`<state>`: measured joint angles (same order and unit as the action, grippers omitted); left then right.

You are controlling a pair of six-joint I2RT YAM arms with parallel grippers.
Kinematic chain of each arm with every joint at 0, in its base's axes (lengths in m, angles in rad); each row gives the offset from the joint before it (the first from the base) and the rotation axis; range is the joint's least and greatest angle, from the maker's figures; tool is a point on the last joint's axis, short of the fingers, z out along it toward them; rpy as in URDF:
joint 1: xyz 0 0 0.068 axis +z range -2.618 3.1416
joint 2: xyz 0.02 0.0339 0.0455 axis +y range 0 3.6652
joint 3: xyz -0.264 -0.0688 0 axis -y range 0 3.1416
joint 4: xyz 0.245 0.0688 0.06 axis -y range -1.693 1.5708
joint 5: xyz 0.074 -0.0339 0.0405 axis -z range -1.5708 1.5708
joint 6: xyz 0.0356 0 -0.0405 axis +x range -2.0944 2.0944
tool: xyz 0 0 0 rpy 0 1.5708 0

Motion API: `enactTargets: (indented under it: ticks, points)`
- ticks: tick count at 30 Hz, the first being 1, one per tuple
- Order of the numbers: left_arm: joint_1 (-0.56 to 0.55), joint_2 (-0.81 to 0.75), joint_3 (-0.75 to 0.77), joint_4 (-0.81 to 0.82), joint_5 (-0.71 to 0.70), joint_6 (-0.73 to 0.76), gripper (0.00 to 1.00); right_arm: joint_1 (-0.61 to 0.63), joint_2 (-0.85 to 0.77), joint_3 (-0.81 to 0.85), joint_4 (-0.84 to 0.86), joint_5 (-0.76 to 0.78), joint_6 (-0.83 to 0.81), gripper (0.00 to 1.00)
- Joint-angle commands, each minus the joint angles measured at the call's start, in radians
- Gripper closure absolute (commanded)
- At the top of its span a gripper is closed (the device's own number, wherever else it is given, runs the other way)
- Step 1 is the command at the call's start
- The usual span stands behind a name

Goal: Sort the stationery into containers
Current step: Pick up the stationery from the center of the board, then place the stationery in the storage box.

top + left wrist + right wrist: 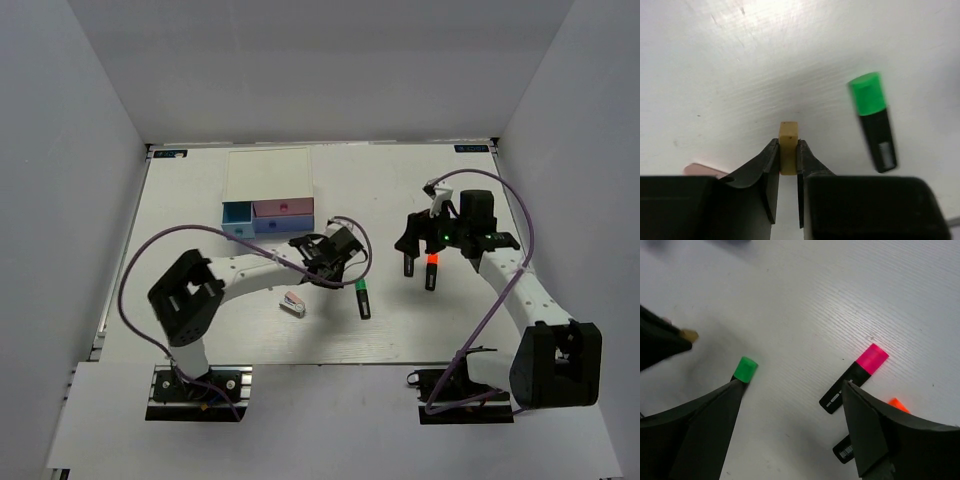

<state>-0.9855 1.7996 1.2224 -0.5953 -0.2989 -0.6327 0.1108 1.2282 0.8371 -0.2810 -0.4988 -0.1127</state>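
Bright, even overhead light w/ glare on table; wrist pics slightly blurry.

three highlighters, one tan block, one stapler, three drawers

The white table fills the middle of the top view. A small box with a white top sits on it, up and a bit left of the middle. Its blue and pink drawers face the bottom of the frame. Below the box lies a pink-and-white piece. Near it on the right lies a green-capped highlighter. Further right lie a pink-capped highlighter and, close beside it, an orange-capped highlighter.
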Motion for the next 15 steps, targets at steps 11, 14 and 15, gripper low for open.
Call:
enactTargets:
  ticks: [11,14,15]
  points:
    - [0.298,-0.394,0.075,-0.026,-0.126,-0.114,0.95,0.052,-0.082,-0.084,0.026,-0.267,-0.179,0.88]
    - [0.386,-0.417,0.075,-0.064,-0.126,-0.14,0.97,0.063,-0.091,-0.082,0.031,-0.253,-0.18,0.91]
    - [0.405,-0.417,0.075,-0.076,-0.126,-0.151,0.97,0.066,-0.091,-0.084,0.029,-0.245,-0.18,0.91]
